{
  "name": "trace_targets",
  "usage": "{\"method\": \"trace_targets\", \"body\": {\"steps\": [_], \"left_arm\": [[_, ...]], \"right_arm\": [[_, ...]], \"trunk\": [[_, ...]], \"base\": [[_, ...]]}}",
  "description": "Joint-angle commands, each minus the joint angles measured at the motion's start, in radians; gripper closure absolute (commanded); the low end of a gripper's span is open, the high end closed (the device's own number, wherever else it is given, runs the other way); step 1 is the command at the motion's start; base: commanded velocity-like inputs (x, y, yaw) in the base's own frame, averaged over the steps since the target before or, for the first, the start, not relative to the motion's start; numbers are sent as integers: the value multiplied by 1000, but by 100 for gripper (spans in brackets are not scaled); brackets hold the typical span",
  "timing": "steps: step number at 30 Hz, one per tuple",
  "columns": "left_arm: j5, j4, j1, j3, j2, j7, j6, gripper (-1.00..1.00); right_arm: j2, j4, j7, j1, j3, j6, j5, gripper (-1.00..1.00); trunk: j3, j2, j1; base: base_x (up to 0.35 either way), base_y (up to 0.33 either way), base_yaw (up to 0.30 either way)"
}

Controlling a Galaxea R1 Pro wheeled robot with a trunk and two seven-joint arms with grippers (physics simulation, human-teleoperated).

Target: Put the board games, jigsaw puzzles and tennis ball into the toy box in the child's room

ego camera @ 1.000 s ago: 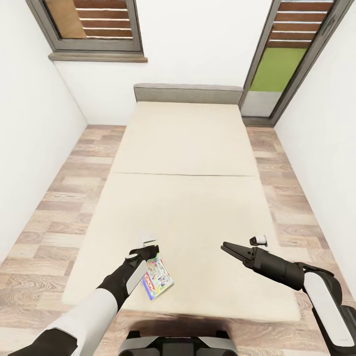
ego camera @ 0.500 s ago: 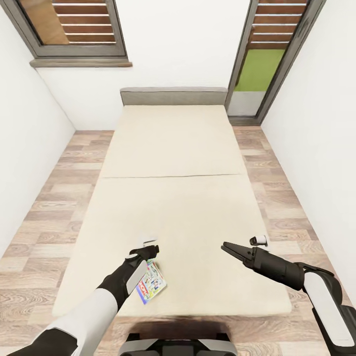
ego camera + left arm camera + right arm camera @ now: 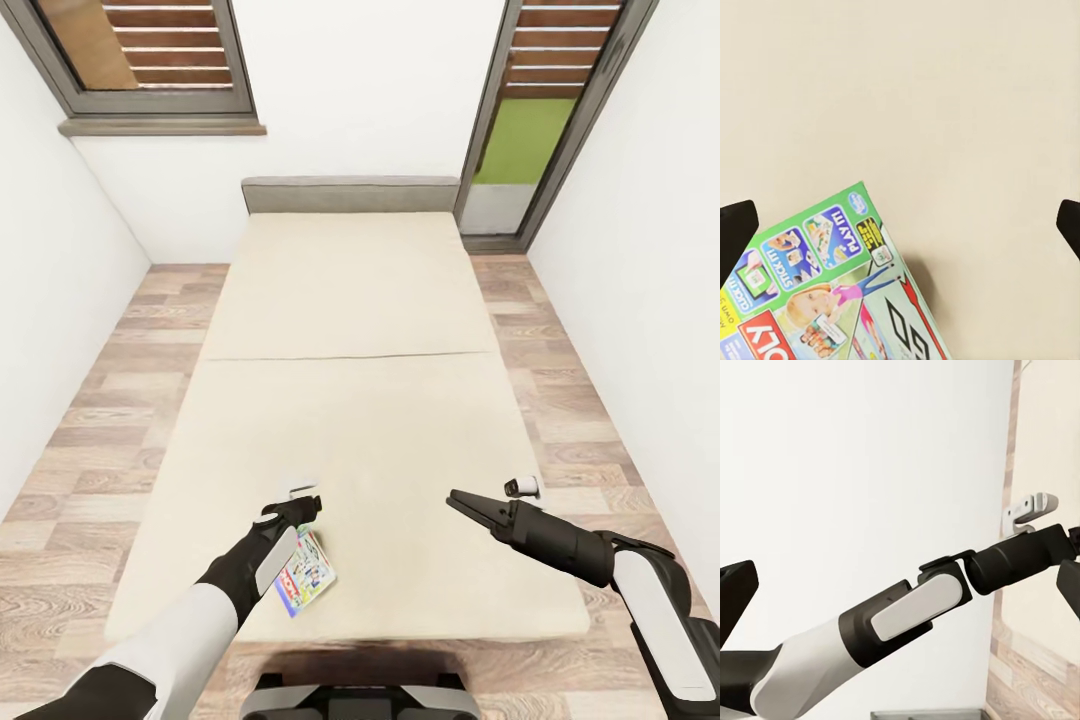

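One board game point(image 3: 305, 572), a thin flat box with a busy white, green and red cover, lies near the foot of the beige bed point(image 3: 350, 330). My left gripper point(image 3: 300, 505) hovers just past it, open and holding nothing. In the left wrist view the board game point(image 3: 825, 292) sits on the mattress below the left gripper point(image 3: 902, 229), whose dark fingertips point(image 3: 735, 234) stand far apart. My right gripper point(image 3: 462, 503) is open over the bed's right side. The table, toy box, jigsaw puzzles and tennis ball are out of view.
Wood-plank floor point(image 3: 100, 430) runs along both sides of the bed, hemmed in by white walls. A low grey headboard point(image 3: 350, 193) stands at the far end between two dark-framed windows point(image 3: 150, 50). The right wrist view looks across at my left arm point(image 3: 922, 607).
The whole view shifted a second ago, so the camera moved and more of the bed's foot edge shows. Since half a second ago nothing has moved, and both grippers keep their pose.
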Motion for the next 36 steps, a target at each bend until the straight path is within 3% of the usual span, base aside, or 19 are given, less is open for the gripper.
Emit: {"method": "trace_targets", "body": {"steps": [1, 29, 36], "left_arm": [[9, -2, 0, -8, 1, 9, 4, -100], [5, -3, -1, -7, -3, 18, 2, -100], [6, -4, -49, -6, -3, 18, 9, -100]], "right_arm": [[0, 0, 5, -1, 0, 4, 4, -100], [-1, 0, 6, -1, -6, 4, 4, -100], [0, 1, 4, -1, -1, 3, 6, -100]], "trunk": [[-2, -2, 0], [-46, -2, 0], [-58, -2, 0]], "base": [[4, 0, -1], [0, 0, 0], [0, 0, 0]]}}
